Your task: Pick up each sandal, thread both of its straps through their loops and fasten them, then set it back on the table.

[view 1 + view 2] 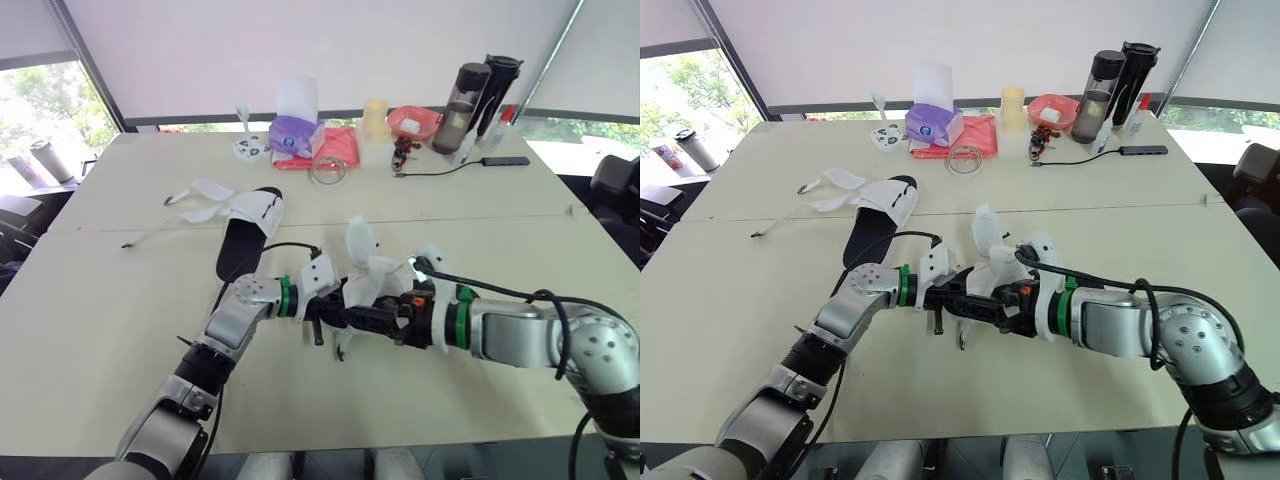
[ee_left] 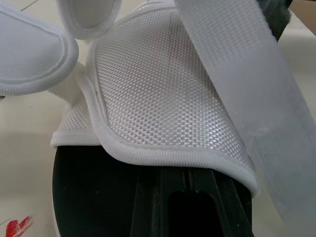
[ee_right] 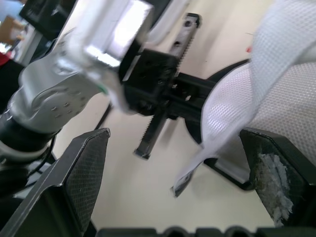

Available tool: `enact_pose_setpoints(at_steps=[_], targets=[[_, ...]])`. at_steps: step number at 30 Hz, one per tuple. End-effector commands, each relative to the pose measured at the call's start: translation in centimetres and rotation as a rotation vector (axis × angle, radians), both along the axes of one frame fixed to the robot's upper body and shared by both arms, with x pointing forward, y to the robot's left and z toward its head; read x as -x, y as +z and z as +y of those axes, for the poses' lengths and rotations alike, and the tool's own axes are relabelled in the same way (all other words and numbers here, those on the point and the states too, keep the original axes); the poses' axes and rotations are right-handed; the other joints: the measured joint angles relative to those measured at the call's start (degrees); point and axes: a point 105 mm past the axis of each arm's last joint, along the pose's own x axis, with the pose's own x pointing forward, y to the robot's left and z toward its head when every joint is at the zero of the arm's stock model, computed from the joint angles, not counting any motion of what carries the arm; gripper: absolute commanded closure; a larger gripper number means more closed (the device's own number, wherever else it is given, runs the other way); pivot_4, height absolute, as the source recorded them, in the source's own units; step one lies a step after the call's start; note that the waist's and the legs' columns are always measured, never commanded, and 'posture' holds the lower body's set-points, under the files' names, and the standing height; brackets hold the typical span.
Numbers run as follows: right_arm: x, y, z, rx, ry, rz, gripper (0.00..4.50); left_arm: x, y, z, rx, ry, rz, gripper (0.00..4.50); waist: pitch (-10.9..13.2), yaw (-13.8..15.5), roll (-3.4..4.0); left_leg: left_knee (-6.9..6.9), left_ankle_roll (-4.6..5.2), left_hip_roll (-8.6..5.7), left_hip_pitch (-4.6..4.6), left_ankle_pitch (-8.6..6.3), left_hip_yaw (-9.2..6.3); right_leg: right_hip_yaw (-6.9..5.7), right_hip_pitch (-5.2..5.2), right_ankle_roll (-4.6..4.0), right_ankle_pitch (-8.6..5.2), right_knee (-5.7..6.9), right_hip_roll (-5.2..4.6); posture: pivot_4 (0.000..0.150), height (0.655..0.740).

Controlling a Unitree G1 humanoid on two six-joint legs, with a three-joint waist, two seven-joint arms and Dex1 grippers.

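Hanging between the two grippers near the middle of the table (image 1: 110, 330), a sandal (image 1: 366, 282) is showing a black sole (image 2: 89, 192) and white mesh flaps (image 2: 163, 98) with rolled white edging, all standing open and unfastened. A flat white strap (image 2: 247, 84) is crossing over the mesh, and another loose strap end (image 3: 190, 170) is dangling below the sole toward the tabletop. The left gripper (image 1: 345, 315) is reaching in from the robot's left, its jaws closing on the sole's edge and carrying the shoe. The right gripper (image 3: 175, 148) is facing it from the other side with its jaws spread wide; one finger (image 3: 274, 173) is sitting just beside the mesh, and the other is standing well apart from it. A second sandal (image 1: 248, 232) is lying farther back on the robot's left, sole down on the table, its white straps fanning out loose. Bare tabletop is stretching to either side of the arms and forward to the near edge, giving open room around the held shoe. Along the far edge, two dark bottles (image 1: 470, 95), a pink bowl (image 1: 412, 122), a pale cup (image 1: 374, 120), a pink cloth (image 1: 335, 148) and a black cable (image 1: 440, 168) are crowding together, well apart from both grippers.
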Motion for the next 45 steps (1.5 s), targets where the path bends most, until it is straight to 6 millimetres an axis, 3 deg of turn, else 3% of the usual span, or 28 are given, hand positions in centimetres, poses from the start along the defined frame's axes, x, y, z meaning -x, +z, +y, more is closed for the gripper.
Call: enact_pose_setpoints(at_steps=[1,2,5,12,21,24,30,37,43,45], targets=[[-0.2,-0.2,0.3,0.014,-0.013,0.011,0.03,0.1,0.0,-0.2,0.002,0.000,-0.001,4.50,0.00,0.00,0.00,0.00,0.00,0.00,0.00,0.00,0.00,0.00,0.00,0.00,0.00,0.00,0.00,0.150,0.7400],[-0.3,-0.3,0.4,0.019,-0.016,0.012,0.03,0.1,0.0,-0.2,0.003,0.002,0.000,4.50,0.00,-0.02,0.00,0.00,0.00,0.00,0.00,0.00,-0.01,-0.01,0.01,0.00,0.00,0.00,0.00,0.150,0.7400],[-0.2,-0.2,0.6,0.021,-0.004,0.005,0.86,0.1,-0.1,-0.2,0.003,0.006,0.000,4.50,0.00,-0.01,0.00,0.00,0.01,0.00,0.00,0.00,-0.01,-0.01,0.01,0.01,0.01,0.00,0.01,0.150,0.7400],[1.2,0.3,0.4,-0.016,0.064,-0.016,4.46,0.2,-0.3,-0.1,0.003,0.015,0.004,4.50,0.00,-0.05,0.00,0.00,0.01,0.00,0.00,0.00,-0.01,-0.01,0.01,0.02,0.01,0.00,0.02,0.150,0.7400],[1.2,0.3,-1.5,-0.053,0.108,-0.100,4.46,0.1,-0.2,-0.2,0.001,0.011,0.001,4.50,0.00,0.00,0.00,0.00,0.02,-0.01,0.00,0.00,0.00,-0.02,0.02,0.06,0.03,0.00,0.03,0.150,0.7400],[1.1,-0.3,-2.0,-0.022,0.139,-0.153,3.63,0.0,-0.2,-0.2,-0.001,0.010,-0.001,4.50,0.00,-0.02,0.00,0.01,0.01,-0.01,0.01,0.00,0.01,-0.03,0.03,0.10,0.05,0.00,0.04,0.150,0.7400],[2.4,-1.4,-1.8,-0.007,0.223,-0.155,0.63,0.1,-0.3,0.1,-0.003,0.020,0.003,4.50,-0.01,0.01,-0.01,0.01,0.01,-0.01,0.03,0.00,-0.01,-0.04,0.06,0.14,0.08,0.00,0.04,0.150,0.7400],[3.9,-2.1,-1.5,-0.034,0.244,-0.123,0.63,0.3,-0.5,0.2,-0.004,0.024,0.012,4.50,-0.01,-0.03,-0.01,0.01,0.01,0.00,0.04,0.00,-0.01,-0.03,0.05,0.14,0.07,0.00,0.02,0.150,0.7400],[3.3,-2.7,-1.4,-0.050,0.198,-0.104,0.63,0.2,-0.4,0.0,-0.002,0.022,0.014,4.50,-0.01,-0.03,-0.01,0.01,0.01,0.01,0.04,0.00,-0.01,-0.03,0.05,0.13,0.07,0.00,0.02,0.150,0.7400],[2.8,-2.8,-1.5,-0.053,0.175,-0.102,1.18,0.2,-0.4,0.0,-0.002,0.021,0.014,4.50,-0.01,-0.03,-0.01,0.01,0.01,0.01,0.04,0.00,-0.01,-0.03,0.05,0.13,0.07,0.00,0.02,0.150,0.7400]])
